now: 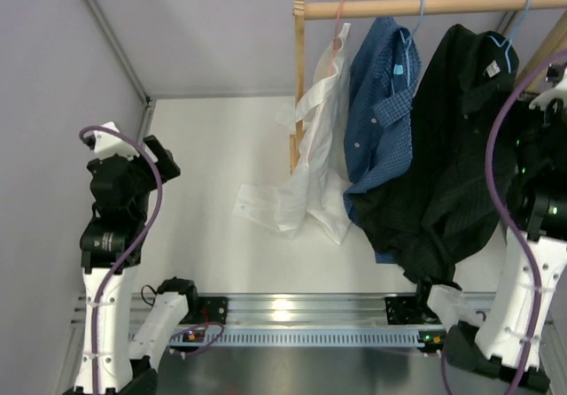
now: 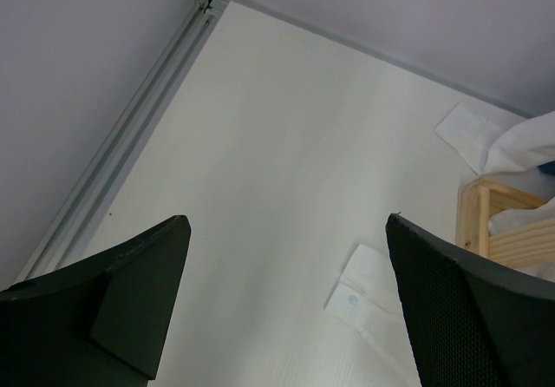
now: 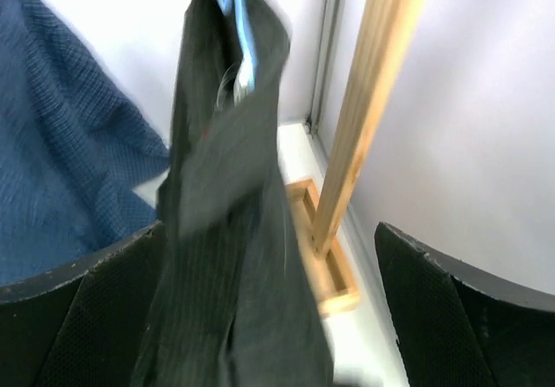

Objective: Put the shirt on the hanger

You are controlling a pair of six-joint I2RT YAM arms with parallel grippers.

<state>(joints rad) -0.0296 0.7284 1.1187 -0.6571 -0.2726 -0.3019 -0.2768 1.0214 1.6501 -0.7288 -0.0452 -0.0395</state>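
Note:
The dark shirt (image 1: pixel 452 147) hangs on the light-blue wire hanger (image 1: pixel 510 48), whose hook is over the wooden rod at the far right. Its lower part drapes down to the table. My right gripper (image 1: pixel 536 125) is raised beside the shirt's right shoulder and is open. In the right wrist view the shirt (image 3: pixel 225 170) hangs between the wide-apart fingers of the gripper (image 3: pixel 270 231), with the blue hanger wire (image 3: pixel 243 31) at its top. My left gripper (image 1: pixel 164 160) is open and empty at the far left, over bare table (image 2: pixel 286 222).
A wooden rail (image 1: pixel 425 5) on a post (image 1: pixel 299 85) also holds a white shirt (image 1: pixel 319 147) on a pink hanger (image 1: pixel 337 19) and a blue checked shirt (image 1: pixel 381 103). The white cuff (image 2: pixel 364 296) lies on the table. The rack's right post (image 3: pixel 364 118) stands close to my right gripper.

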